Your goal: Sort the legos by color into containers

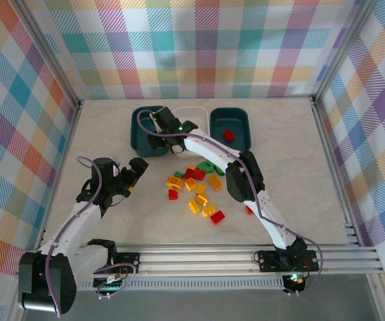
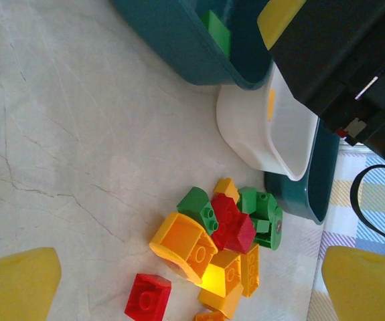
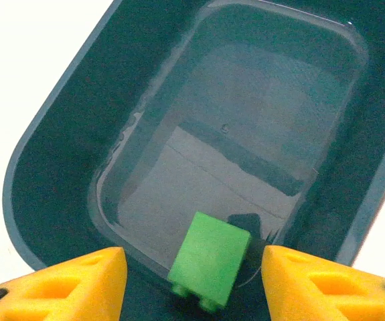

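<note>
My right gripper (image 1: 153, 120) hangs over the left dark teal container (image 1: 140, 139). Its yellow fingers (image 3: 78, 284) stand open. A green lego (image 3: 210, 259) sits between them inside the container (image 3: 58, 147), with a gap on each side and touching neither finger. The same green lego (image 2: 216, 30) shows at that container's wall (image 2: 179, 40). The white container (image 1: 195, 114) is in the middle and the right teal container (image 1: 240, 119) holds a red lego (image 1: 228, 135). Several red, orange-yellow and green legos (image 1: 195, 187) lie piled mid-table. My left gripper (image 1: 135, 175) is open, just left of the pile (image 2: 219, 234).
The right arm (image 1: 242, 177) stretches diagonally across the pile to the back left. Its black wrist (image 2: 353, 60) hangs over the white container (image 2: 266, 127). Aluminium rails (image 1: 246, 257) run along the near edge. Plaid walls close in the table.
</note>
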Tool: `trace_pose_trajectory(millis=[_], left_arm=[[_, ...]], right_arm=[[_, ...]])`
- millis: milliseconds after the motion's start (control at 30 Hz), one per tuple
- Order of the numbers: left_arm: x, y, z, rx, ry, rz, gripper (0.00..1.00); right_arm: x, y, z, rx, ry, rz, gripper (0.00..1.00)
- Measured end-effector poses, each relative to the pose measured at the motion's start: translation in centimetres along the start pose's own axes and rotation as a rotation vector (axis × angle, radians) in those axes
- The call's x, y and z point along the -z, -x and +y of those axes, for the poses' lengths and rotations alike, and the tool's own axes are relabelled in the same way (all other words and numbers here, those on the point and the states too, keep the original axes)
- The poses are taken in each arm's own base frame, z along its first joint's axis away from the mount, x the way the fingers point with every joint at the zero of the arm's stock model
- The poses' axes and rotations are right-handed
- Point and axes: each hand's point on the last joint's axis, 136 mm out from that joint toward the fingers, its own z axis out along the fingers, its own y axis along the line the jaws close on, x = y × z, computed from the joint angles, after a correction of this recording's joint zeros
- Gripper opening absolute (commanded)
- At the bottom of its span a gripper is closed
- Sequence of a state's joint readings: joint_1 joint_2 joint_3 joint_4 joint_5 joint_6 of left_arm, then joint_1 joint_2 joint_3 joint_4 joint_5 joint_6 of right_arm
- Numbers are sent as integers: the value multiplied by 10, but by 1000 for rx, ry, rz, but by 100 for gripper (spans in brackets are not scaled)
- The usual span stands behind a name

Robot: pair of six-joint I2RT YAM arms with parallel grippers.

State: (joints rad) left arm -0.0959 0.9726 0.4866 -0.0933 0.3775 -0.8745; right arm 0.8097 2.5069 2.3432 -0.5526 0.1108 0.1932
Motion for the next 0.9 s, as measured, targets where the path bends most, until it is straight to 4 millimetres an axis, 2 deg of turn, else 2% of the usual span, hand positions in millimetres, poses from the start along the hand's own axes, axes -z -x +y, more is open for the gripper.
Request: trace_pose_trajectory(millis=[100, 167, 300, 400, 500, 567, 667, 733, 800, 900], left_arm=[[2, -1, 0, 0, 1, 1, 100], [1, -3, -1, -12, -3, 6, 100], [-3, -18, -7, -68, -7, 47, 100], [-14, -49, -15, -155, -4, 132, 100], [-25, -84, -32, -271, -31, 224, 100], [-31, -105, -48, -345, -68, 279, 100], [-39, -123, -71, -427, -124, 316, 100], [-44, -126, -83, -454, -152, 316, 100], [-48, -125, -89, -461, -164, 312, 100], [-56, -124, -94, -462, -172, 311, 100]], right_arm=[[13, -5, -3, 0, -12, 11, 56], [34, -11, -8, -1, -35, 12, 56], [99, -26, -25, -20, -102, -17, 58], [156, -52, -47, -68, -172, -42, 64], [198, -101, -77, -150, -250, -11, 70], [217, -150, -102, -219, -310, 58, 76], [241, -223, -132, -319, -390, 185, 80], [252, -262, -140, -371, -413, 264, 81], [258, -288, -142, -402, -426, 333, 81], [259, -313, -141, -440, -436, 408, 79]])
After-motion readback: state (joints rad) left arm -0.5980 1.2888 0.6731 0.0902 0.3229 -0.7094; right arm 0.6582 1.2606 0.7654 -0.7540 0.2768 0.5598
